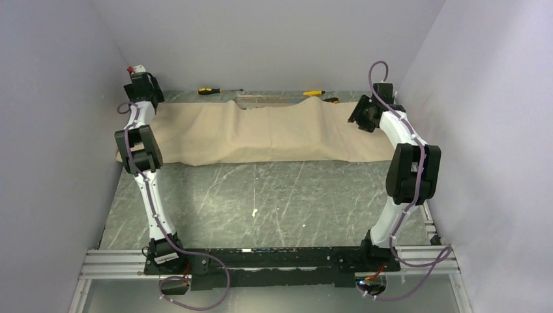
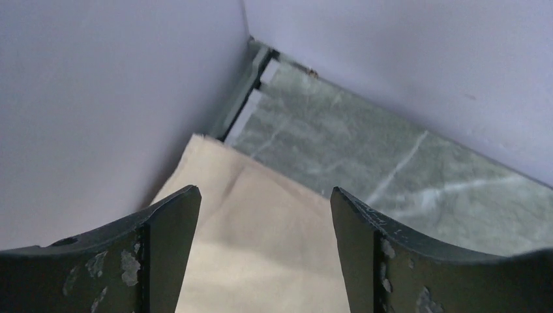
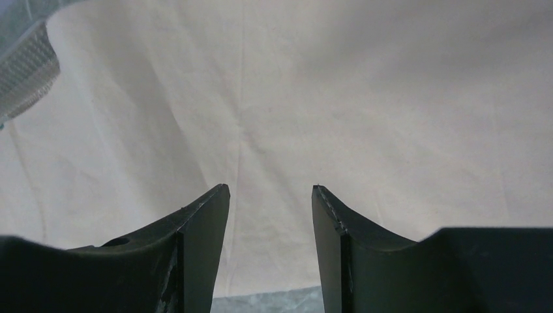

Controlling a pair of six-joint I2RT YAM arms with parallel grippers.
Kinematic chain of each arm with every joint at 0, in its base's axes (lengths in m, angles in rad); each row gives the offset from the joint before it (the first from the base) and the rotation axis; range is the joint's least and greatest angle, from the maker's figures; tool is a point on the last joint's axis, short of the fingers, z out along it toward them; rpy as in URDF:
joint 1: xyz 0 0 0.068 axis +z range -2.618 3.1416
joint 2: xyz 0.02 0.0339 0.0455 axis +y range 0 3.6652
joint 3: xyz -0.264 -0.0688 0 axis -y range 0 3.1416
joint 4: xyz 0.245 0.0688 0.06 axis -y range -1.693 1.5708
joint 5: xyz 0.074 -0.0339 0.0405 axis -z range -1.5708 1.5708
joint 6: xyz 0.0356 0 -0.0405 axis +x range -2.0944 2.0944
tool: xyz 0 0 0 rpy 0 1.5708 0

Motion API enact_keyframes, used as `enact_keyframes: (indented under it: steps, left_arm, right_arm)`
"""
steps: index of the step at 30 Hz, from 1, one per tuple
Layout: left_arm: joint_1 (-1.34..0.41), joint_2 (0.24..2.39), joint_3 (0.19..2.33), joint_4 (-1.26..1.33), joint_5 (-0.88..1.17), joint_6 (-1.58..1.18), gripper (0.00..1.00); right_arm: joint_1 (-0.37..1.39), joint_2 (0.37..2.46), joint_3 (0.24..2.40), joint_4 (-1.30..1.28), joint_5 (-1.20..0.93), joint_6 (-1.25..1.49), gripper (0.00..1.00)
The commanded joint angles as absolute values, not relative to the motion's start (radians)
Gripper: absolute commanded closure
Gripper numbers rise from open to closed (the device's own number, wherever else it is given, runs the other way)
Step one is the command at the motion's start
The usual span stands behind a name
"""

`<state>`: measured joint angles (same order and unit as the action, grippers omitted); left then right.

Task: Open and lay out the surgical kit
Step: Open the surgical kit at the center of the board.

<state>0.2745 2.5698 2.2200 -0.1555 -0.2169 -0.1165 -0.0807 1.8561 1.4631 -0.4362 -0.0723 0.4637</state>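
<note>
The beige wrap cloth [image 1: 261, 134] lies spread across the far half of the table and humps up in the middle. My left gripper [image 1: 140, 88] hangs over its far left corner by the wall. In the left wrist view the left gripper [image 2: 264, 195] is open, and the cloth corner [image 2: 261, 248] lies below the fingers, not pinched. My right gripper [image 1: 362, 117] hovers over the cloth's right end. The right gripper [image 3: 270, 189] is also open above the cloth [image 3: 326, 98]. A bit of the silver mesh tray [image 3: 23, 72] shows at the upper left. Clamps, tweezers and packets are hidden.
Two yellow-and-black screwdrivers [image 1: 212, 90] [image 1: 319, 93] lie behind the cloth near the back wall. Side walls stand close to both arms. Bare marbled green tabletop [image 1: 274, 202] stretches from the cloth to the arm bases.
</note>
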Motion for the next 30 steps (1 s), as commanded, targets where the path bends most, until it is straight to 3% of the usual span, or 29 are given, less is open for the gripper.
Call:
enact_keyframes:
  steps: [1,7,15,23,30]
  left_arm:
    - [0.281,2.641,2.307,-0.042,-0.248,-0.038,0.19]
    - [0.308,2.693,2.337,-0.058,-0.256,-0.1,0.18]
    - [0.322,2.665,2.3,-0.049,-0.225,-0.136,0.35]
    - [0.324,2.633,2.282,-0.035,-0.142,-0.127,0.62]
    - [0.324,2.577,2.243,-0.008,-0.142,-0.102,0.7]
  right_arm:
    - [-0.071,1.861,1.524,-0.529,-0.092,0.464,0.47]
    - [-0.066,1.85,1.552,-0.582,-0.088,0.464,0.47]
    - [-0.046,1.868,1.578,-0.605,-0.078,0.478,0.49]
    - [-0.019,1.886,1.598,-0.61,-0.075,0.482,0.51]
    - [-0.005,1.89,1.601,-0.61,-0.068,0.486,0.52]
